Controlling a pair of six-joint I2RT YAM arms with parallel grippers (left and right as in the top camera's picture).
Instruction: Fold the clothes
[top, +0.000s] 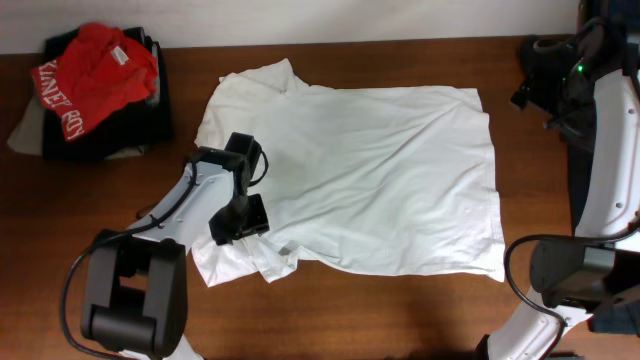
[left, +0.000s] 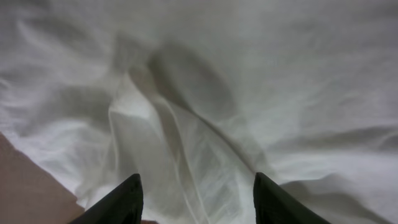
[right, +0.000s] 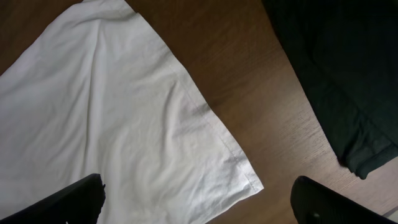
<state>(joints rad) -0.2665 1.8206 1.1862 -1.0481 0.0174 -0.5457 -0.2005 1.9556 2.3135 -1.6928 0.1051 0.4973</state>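
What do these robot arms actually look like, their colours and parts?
The left arm and right arm have white links between bulky black joints. Thin black cables loop beside each base. The left gripper is black, its fingers dark and tapered. A small green light glows on the right arm.

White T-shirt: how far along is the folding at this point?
Done: the white T-shirt lies spread out on the table, with no fold made yet. In hand: the left gripper is down at the bunched sleeve, its jaws apart around a ridge of cloth. Left: every fold; the right gripper hangs open over a shirt corner, holding nothing.
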